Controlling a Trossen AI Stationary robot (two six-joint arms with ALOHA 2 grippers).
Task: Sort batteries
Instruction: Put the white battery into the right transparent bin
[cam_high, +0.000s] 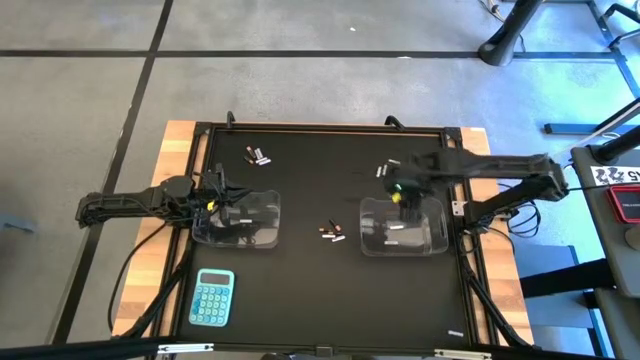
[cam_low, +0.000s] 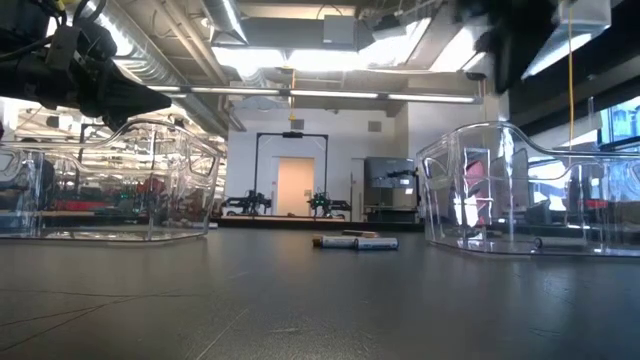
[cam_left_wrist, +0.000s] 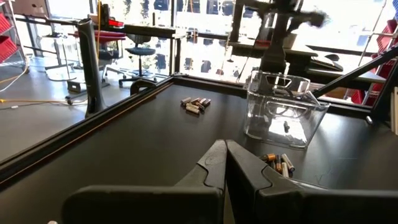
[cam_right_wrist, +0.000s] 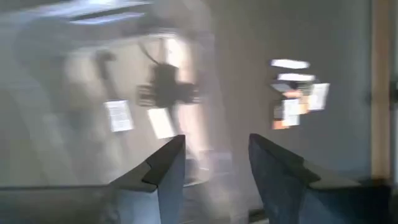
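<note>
Item: black worktop carrying two clear plastic tubs, loose batteries and a blue calculator.

Right tub: taken here as the landmark. It holds a few batteries on its floor. The right gripper hangs just above its far rim. In the right wrist view its jaws stand apart with nothing between them, and the picture is smeared by motion.

Left tub: well apart from the right tub, across the middle of the worktop, with a pale battery inside. The left gripper sits over its far edge, jaws pressed together and empty in the left wrist view.

Loose batteries: a small cluster lies on the worktop between the two tubs, nearer the right one. A second cluster lies well beyond the left tub, toward the far edge.

Risks, as judged:
- The right arm is moving close to the tub rim, so a low pass could clip or shove the tub.
- The loose cells lie touching each other, so a grasp may catch two or roll one away.
- Silvery and dark cells are mixed, so a wrong-tub drop is possible.
</note>
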